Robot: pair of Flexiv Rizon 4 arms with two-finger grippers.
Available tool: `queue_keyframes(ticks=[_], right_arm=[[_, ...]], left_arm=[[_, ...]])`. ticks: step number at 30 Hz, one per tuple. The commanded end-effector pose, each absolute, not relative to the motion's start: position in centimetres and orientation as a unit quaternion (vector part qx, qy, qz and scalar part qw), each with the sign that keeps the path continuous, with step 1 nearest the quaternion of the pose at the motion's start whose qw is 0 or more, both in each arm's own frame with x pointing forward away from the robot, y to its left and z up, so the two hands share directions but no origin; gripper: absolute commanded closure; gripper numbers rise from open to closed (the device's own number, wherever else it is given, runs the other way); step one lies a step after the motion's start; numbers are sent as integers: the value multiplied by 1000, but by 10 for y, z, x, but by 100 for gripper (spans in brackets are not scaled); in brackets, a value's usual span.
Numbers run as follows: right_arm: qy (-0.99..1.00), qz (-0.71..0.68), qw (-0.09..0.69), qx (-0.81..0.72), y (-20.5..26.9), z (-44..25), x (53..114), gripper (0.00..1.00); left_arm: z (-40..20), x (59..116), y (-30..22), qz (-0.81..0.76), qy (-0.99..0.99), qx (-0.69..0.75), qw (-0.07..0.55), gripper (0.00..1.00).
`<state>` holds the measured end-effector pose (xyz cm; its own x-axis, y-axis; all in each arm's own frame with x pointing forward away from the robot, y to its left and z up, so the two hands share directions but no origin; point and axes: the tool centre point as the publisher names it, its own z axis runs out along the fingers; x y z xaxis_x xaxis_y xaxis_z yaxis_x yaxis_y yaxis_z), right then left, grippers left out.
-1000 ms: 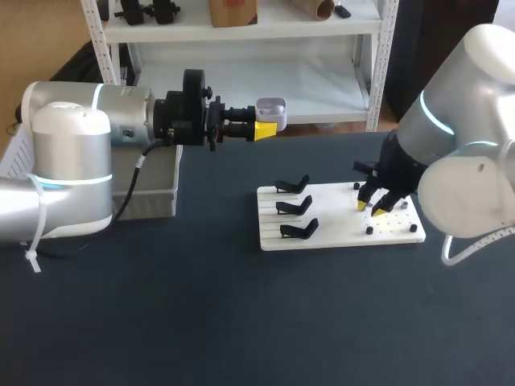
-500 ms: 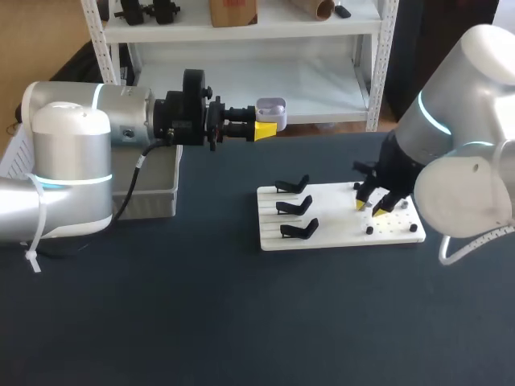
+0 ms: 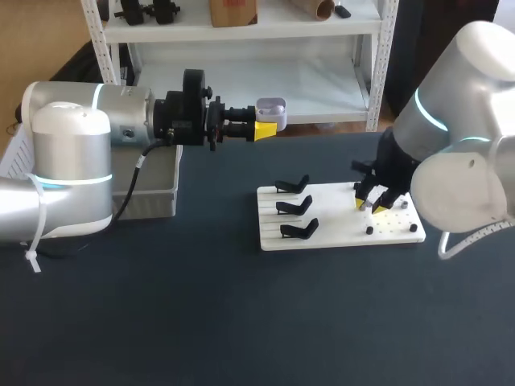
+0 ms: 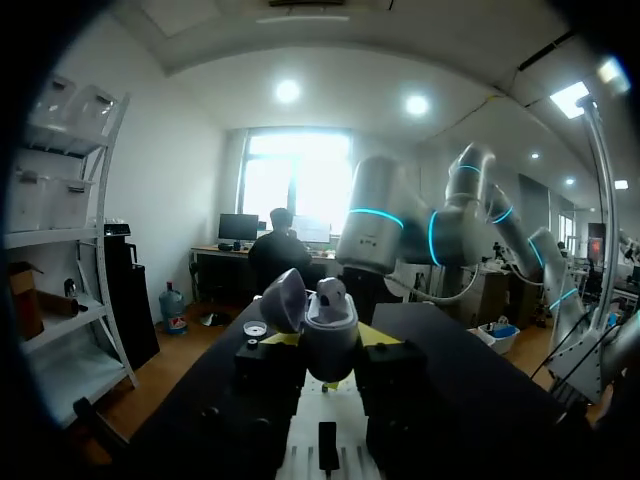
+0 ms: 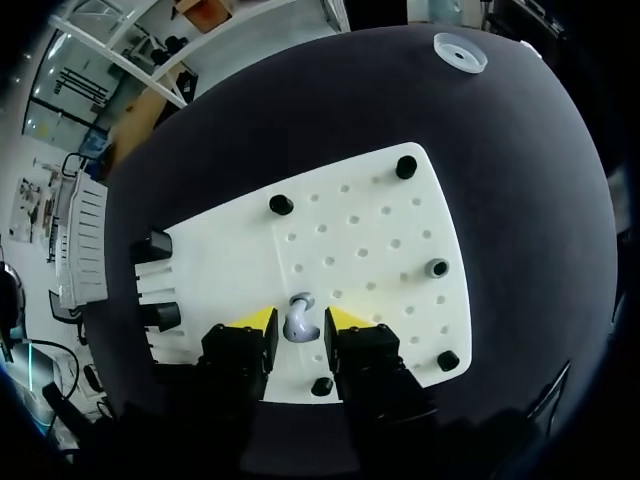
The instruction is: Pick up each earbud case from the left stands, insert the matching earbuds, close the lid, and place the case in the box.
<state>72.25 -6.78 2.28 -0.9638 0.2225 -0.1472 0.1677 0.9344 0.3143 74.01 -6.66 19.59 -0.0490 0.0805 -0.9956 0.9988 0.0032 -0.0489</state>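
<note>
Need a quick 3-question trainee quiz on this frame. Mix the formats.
1. True or false: the left pincer holds an earbud case with its lid open.
2. How many of the black stands carry a case? A none, B one, C three.
3. Fill in: the earbud, between the fingers of the right pincer, rests on the white ____.

Key: 1 true; 2 A; 3 board.
</note>
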Motion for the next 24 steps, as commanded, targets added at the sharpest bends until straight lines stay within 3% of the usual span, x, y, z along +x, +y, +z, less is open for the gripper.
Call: queue_keyframes(ticks=[1,8,24], right_arm=[[980,147,87,100,-66,23,725,71],[980,146,81,106,-67,21,721,61],[980,143,85,111,-67,24,721,70]], left_arm=[[195,740,-67,-491,532,507,468,100],[195,740,-67,-491,532,507,468,100],[195,740,-67,-491,532,507,468,100]])
